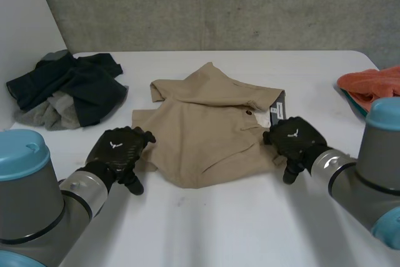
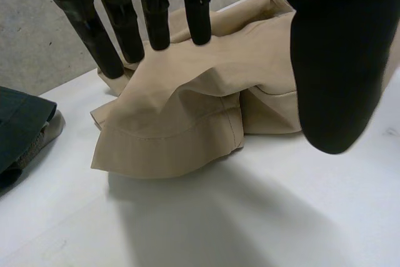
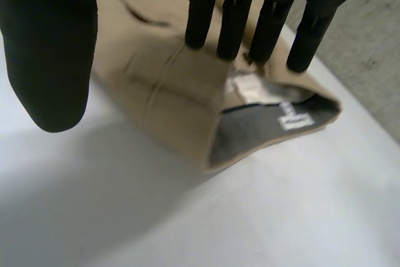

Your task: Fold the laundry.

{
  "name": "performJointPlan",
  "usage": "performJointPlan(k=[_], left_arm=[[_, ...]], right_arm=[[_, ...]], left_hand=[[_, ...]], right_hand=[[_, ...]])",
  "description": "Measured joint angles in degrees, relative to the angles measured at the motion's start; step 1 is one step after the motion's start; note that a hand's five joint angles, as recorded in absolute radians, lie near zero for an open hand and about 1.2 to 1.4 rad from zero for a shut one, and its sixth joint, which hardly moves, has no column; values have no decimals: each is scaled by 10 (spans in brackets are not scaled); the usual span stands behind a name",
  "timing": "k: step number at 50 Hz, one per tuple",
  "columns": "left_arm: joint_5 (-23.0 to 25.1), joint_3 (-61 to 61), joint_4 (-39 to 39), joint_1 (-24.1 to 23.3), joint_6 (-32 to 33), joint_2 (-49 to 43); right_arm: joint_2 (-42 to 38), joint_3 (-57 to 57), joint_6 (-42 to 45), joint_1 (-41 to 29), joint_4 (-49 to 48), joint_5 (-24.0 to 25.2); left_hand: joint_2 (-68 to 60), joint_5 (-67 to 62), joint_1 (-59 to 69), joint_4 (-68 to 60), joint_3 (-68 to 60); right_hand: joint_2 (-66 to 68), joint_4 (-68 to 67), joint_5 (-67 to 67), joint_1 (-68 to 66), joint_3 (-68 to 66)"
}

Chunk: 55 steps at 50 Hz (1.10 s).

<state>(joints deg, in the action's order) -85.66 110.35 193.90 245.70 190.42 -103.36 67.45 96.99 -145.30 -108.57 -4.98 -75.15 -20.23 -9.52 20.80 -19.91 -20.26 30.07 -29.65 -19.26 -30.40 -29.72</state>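
The shorts [image 1: 209, 132] lie rumpled on the counter [image 1: 250, 217] between the two hands, partly doubled over on themselves. The left hand [image 1: 119, 148] is at a leg hem [image 2: 162, 154]. Its fingers [image 2: 156, 23] are straight with their tips on or just above the cloth, its thumb [image 2: 337, 79] is held well apart, and nothing is pinched. The right hand [image 1: 292, 137] is at the opposite end, by the waistband [image 3: 269, 129]. Its fingers [image 3: 234, 23] are likewise straight, with their tips at the band's gaping mouth near the label [image 3: 294, 120], and its thumb is apart and off the cloth. Whether either set of fingertips actually presses the fabric cannot be told.

The cloth looks like a light woven fabric: soft, limp and in no way fragile, but firm enough to keep a crease. The stitched hem and the lined waistband are its thickest, stiffest parts and so probably the best holds. That means a thumb-and-finger pinch on the hem under the left hand, and on the band's edge under the right. The middle is loose layers that would likely bunch. The counter looks smooth, so a pull at one end alone may drag the whole garment.

A dark pile [image 1: 69, 89] lies beyond the left hand and an orange cloth [image 1: 372, 85] beyond the right hand, both well apart from the shorts.
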Motion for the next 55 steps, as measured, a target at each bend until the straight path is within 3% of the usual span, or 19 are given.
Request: performJointPlan(k=[10, 17, 26, 34, 43, 55], left_arm=[[2, -2, -4, 3, -4, 0], [2, -2, -5, 5, -5, 3], [2, -2, -5, 10, -6, 11], [2, -3, -5, 15, -7, 13], [2, -5, -5, 16, -7, 11], [2, -6, -5, 16, -6, 11]], right_arm=[[46, -81, -6, -4, 74, 26], [-34, -206, -5, -27, 153, 17], [-171, -341, 58, -49, 258, 6], [-224, -368, 90, -51, 227, -9], [-208, -330, 78, -57, 142, -17], [-219, -322, 81, -56, 121, -21]], left_hand=[[66, 64, -69, 65, 62], [86, 66, -88, 84, 81], [86, 66, -88, 84, 81], [86, 67, -88, 84, 81], [86, 66, -88, 84, 81], [86, 66, -88, 84, 81]], right_hand=[[46, -51, -56, -41, -52], [101, -104, -108, -98, -104], [97, -100, -100, -95, -96], [41, -30, -21, -50, -27], [-9, 3, 12, 9, 4], [-28, 24, 39, 28, 20]])
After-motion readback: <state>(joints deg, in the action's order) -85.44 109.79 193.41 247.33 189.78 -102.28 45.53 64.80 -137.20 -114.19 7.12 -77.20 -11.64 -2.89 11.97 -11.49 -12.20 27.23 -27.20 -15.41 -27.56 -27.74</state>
